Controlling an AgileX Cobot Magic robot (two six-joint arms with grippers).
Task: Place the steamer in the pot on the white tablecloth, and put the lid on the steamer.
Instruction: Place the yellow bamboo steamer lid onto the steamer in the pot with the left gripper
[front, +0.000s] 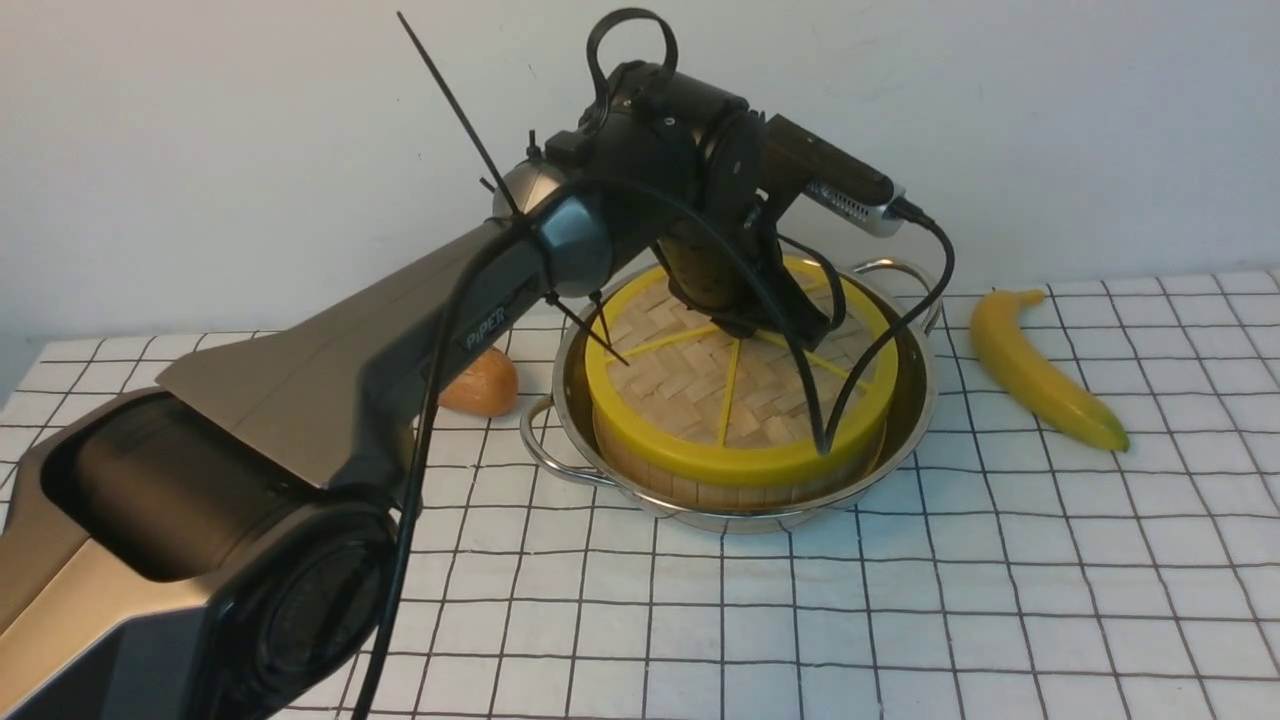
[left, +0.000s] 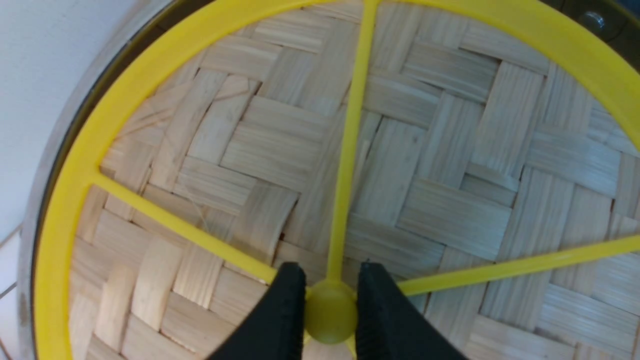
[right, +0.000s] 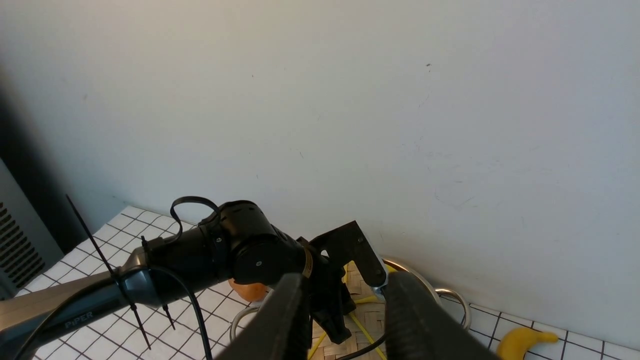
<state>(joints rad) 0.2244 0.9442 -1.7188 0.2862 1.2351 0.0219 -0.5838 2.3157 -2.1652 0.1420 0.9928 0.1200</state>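
In the middle of the table, on the white tablecloth (front: 1000, 600), the shiny pot (front: 905, 420) holds the steamer (front: 700, 490), and the lid (front: 700, 390) lies flat on top of the steamer. Our left pincer (left: 330, 270) reaches down onto the lid and holds its little yellow hub (left: 330, 312), with one black finger pressed on each side. Our right pincer (right: 350, 282) hangs up in the air with its fingers partly open and nothing between them. We think the lid is down where it belongs, so the job now is to let go nicely. We should open the left fingers enough to clear the hub, then lift straight up. If we pull sideways, a finger may catch the hub or a yellow spoke and drag the lid off. The steamer fills most of the pot, with a thin gap all around. We cannot see what is inside the steamer, because the lid hides it. A banana (front: 1040, 375) lies to the right of the pot, and a small brown roll (front: 480, 385) lies just to its left.
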